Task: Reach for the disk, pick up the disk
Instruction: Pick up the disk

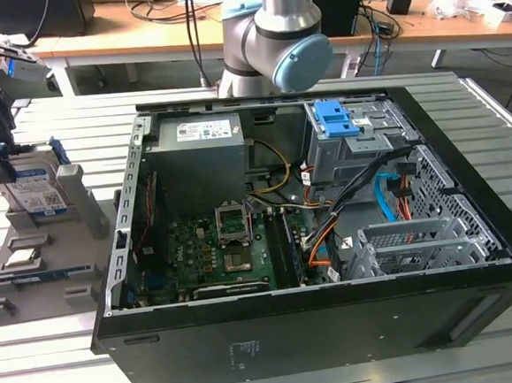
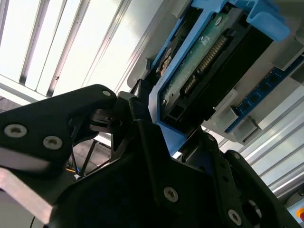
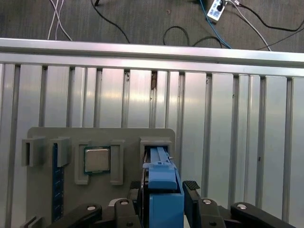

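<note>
The disk point(image 1: 41, 192) stands on edge in a slot of the grey holder point(image 1: 66, 260) at the exterior view's far left, showing its blue-and-white label. My gripper point(image 1: 4, 169) comes down on it from above. In both wrist views the black fingers sit loosely on either side of the disk's blue bracket point(image 3: 164, 199). In the second wrist view the disk's circuit-board side point(image 2: 204, 57) runs away from my gripper point(image 2: 166, 128), still seated in the holder. The gripper point(image 3: 164, 190) is partly open around the disk.
A processor chip point(image 3: 97, 160) lies in a pocket of the holder beside the disk. The open black computer case point(image 1: 337, 318) takes up the middle of the slatted metal table, with a blue caddy point(image 1: 336, 119) atop its drive cage. The table edge point(image 3: 152, 45) lies beyond the holder.
</note>
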Action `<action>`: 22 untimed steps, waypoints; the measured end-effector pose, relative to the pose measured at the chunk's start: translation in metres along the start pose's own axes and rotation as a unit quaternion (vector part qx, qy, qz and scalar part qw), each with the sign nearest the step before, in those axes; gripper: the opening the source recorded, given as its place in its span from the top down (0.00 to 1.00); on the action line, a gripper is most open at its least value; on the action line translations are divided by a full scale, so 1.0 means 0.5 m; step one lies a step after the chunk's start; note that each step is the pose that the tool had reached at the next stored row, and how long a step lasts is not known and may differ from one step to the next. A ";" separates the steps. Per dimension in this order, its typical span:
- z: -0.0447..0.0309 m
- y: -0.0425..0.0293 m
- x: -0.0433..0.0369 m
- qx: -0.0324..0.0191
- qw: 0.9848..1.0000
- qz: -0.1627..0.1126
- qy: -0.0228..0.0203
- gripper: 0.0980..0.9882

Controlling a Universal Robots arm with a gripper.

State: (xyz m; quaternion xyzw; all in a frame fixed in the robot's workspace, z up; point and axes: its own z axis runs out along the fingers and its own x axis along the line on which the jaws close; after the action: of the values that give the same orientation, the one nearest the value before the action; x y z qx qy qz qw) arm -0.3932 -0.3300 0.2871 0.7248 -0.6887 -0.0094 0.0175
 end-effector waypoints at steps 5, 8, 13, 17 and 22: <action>0.000 0.000 0.000 0.000 1.000 -0.001 0.000 0.70; 0.000 0.000 0.000 0.000 1.000 -0.001 0.000 0.70; 0.000 0.000 0.000 0.000 1.000 -0.002 0.000 0.70; 0.000 0.000 0.000 0.000 1.000 -0.003 0.000 0.70; -0.011 0.000 0.000 0.000 1.000 -0.003 0.000 0.70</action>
State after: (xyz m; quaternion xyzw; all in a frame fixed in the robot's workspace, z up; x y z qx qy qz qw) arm -0.3931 -0.3300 0.2926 0.7266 -0.6867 -0.0093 0.0175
